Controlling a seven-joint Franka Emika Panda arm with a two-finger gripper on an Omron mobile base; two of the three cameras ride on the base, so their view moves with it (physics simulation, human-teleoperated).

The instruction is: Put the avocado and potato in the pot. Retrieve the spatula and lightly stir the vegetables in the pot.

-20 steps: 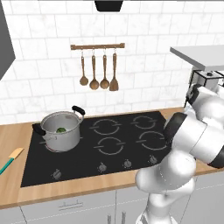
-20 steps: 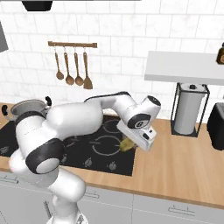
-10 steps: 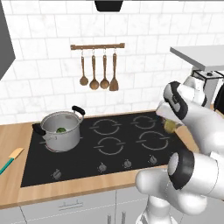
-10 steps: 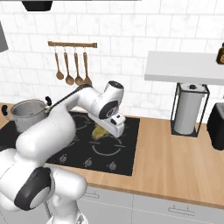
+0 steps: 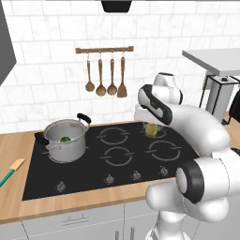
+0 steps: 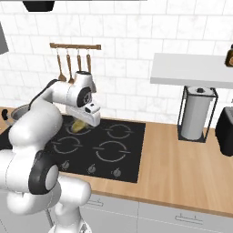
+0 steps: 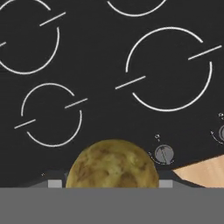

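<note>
My gripper [image 5: 152, 130] hangs above the back right burner of the black hob [image 5: 112, 161], shut on the potato [image 5: 152, 128], a yellowish-brown oval lump. In the hand view the potato [image 7: 112, 164] sits between the jaws with burner rings below it. The potato [image 6: 79, 125] also peeks out under the hand in the right base view. A steel pot [image 5: 69, 151] with black handles stands on the back left burner, well left of the gripper. Inside it lies the dark green avocado [image 5: 65, 139]. The teal-handled spatula [image 5: 11, 170] rests on the wooden counter at far left.
Wooden spoons and a turner [image 5: 105, 75] hang on a rail above the hob. Right of the hob, the wooden counter [image 6: 182, 159] carries a paper towel stand [image 6: 195, 118] under a white shelf [image 6: 191, 73] and a dark appliance [image 6: 225, 132].
The arm has swung left across the hob with the potato in its jaws, from the hob's right edge to above the back right burner. Pot and spatula have not moved.
</note>
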